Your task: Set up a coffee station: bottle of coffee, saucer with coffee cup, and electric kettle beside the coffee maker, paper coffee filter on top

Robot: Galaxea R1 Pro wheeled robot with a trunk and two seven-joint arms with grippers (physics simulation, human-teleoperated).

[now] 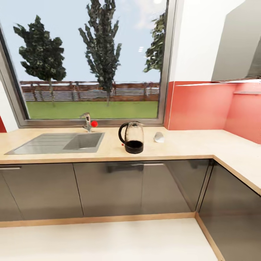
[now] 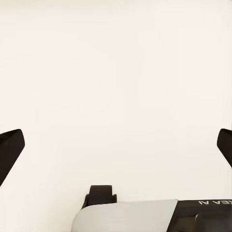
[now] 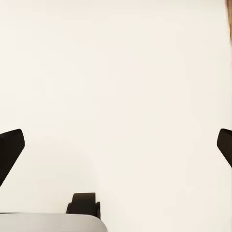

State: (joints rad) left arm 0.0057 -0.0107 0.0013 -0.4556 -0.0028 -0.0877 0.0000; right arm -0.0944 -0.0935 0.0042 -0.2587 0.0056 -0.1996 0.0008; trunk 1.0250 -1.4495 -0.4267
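The electric kettle (image 1: 132, 137), smoky and see-through with a black base and loop handle, stands on the light-wood kitchen countertop (image 1: 188, 145) just right of the sink. The paper coffee filter (image 1: 158, 137), a small white cone, lies on the counter to the kettle's right, near the red backsplash. In the left wrist view my left gripper (image 2: 116, 145) is open, its dark fingertips (image 2: 10, 147) far apart over a pale surface. In the right wrist view my right gripper (image 3: 116, 145) is open the same way, holding nothing. The coffee maker, bottle of coffee, kitchen shelf, saucer and coffee cup are out of view.
A steel sink (image 1: 58, 143) with a tap (image 1: 87, 121) sits under a large window. Glossy grey cabinet fronts (image 1: 108, 188) run below. The counter turns a corner at the right and comes forward (image 1: 243, 163). A grey wall unit (image 1: 239, 43) hangs at upper right. Pale floor (image 1: 101, 239) lies in front.
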